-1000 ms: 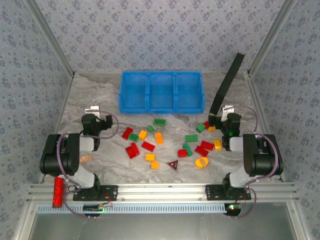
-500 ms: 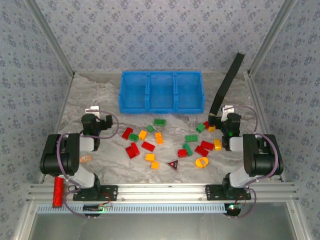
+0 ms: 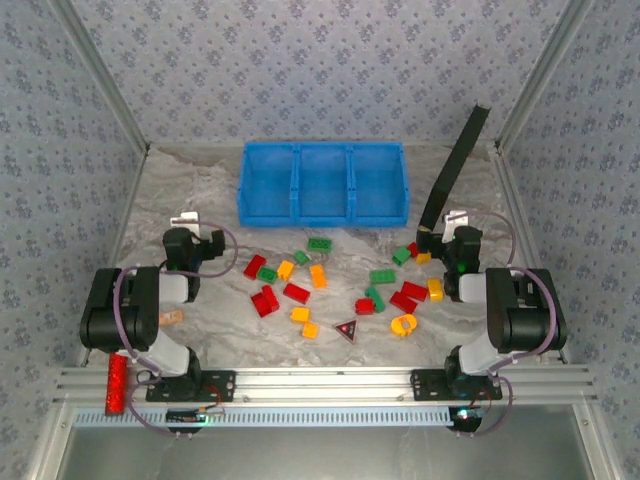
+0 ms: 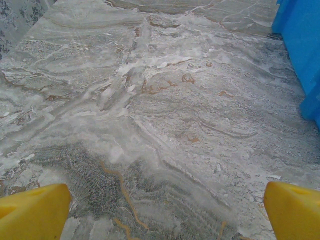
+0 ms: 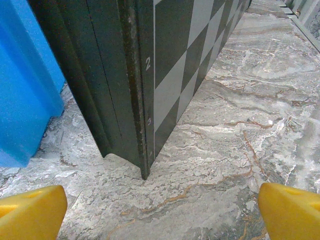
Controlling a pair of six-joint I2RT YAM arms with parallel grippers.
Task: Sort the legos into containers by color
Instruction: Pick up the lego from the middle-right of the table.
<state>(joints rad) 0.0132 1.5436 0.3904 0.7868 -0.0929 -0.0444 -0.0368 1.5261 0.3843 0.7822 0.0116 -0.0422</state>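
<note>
Top external view: a blue tray (image 3: 322, 214), split into three compartments side by side, stands at the far middle of the marble table (image 3: 200, 190). Each compartment shows only its bare blue floor. The legos (image 3: 296, 292), bricks in red, green and yellow-orange, lie scattered on the marble in front of the tray, between the two arms and apart from its front wall. A green brick (image 3: 320, 244) lies nearest that wall. A yellow ring (image 3: 403, 324) rests at the near right of the scatter, near a dark red triangle piece (image 3: 347, 329). A red cylinder (image 3: 117, 385) sits at the near left corner by the rail.

The left gripper (image 3: 186, 222) hangs to the left of the bricks. The right gripper (image 3: 456, 222) hangs to their right, by the foot of a leaning checkered board (image 3: 455, 165).

Left wrist view: yellow fingertips (image 4: 32, 212) are spread wide over bare marble with nothing between them, and the tray's wall is at the right edge. Right wrist view: the fingertips (image 5: 290, 212) are likewise spread and empty, facing the board's lower corner, with the tray's wall at left.
</note>
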